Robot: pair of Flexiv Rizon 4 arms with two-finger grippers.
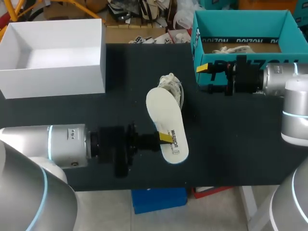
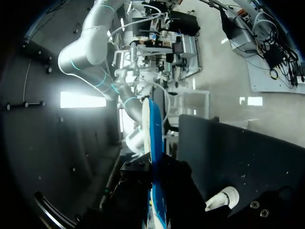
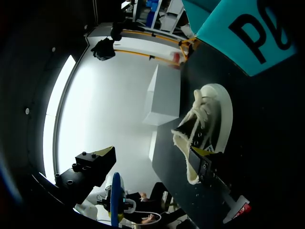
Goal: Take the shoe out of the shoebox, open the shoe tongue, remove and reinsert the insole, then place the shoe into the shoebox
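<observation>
Black worktop (image 1: pixel 226 144): matte, nothing on it for the shoe to be braced against. White box (image 1: pixel 53 77) is set at the far left and the teal shoebox (image 1: pixel 240 21) at the far right, both open. Left arm (image 1: pixel 62 144) is brought in from the near left. Right arm (image 1: pixel 279 79) is held just beside the shoebox front.

Shoe (image 1: pixel 174 86) is lying mid-worktop, between the boxes, gripped by nothing. Insole (image 1: pixel 166 115) is out of the shoe and held over it, clamped at its near end by the left jaws. Right jaws are spread wide with nothing between them, the shoe ahead of them.

Risks:
- Shoe can be shoved or tipped on reinsertion, since it is unrestrained.
- Insole can be bent or caught on the tongue or collar, since only one end is held.
- Insole can be twisted in the clamp if pushed off-axis.
</observation>
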